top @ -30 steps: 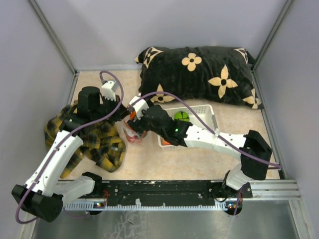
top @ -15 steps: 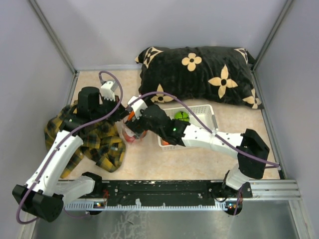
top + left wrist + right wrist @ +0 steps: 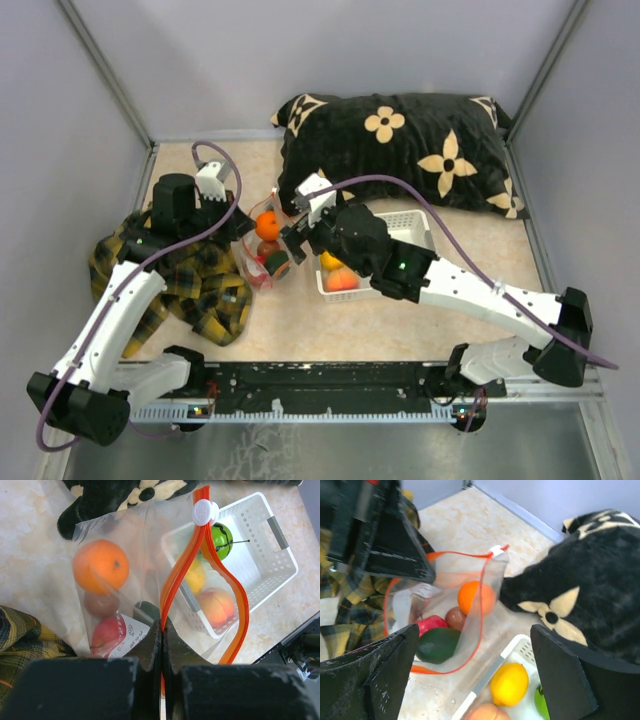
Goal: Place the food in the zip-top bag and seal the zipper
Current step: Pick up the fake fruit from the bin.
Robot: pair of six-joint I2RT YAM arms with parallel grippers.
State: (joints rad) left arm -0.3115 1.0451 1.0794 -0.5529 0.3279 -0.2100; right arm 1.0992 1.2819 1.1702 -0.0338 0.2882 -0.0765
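The clear zip-top bag [image 3: 125, 540] lies open on the table with its red-orange zipper [image 3: 175, 570] spread in a loop. My left gripper [image 3: 162, 628] is shut on the zipper strip. In the bag lie the orange [image 3: 101, 565], brown [image 3: 100, 604], red [image 3: 107, 635] and dark green [image 3: 437, 645] fruits. The yellow [image 3: 194, 577], peach [image 3: 216, 605] and green striped [image 3: 221, 534] fruits are in the white basket [image 3: 270, 565]. My right gripper [image 3: 475, 675] is open and empty, above the gap between the bag [image 3: 262, 252] and the basket [image 3: 415, 235].
A black pillow [image 3: 400, 145] with cream flowers lies at the back, touching the bag's far end. A yellow plaid cloth [image 3: 190, 285] lies under my left arm. Grey walls close in the left, back and right sides.
My right gripper has drawn back from the bag's mouth toward the basket, and its arm has swung right. The fruits in the bag now show. The left gripper keeps its hold.
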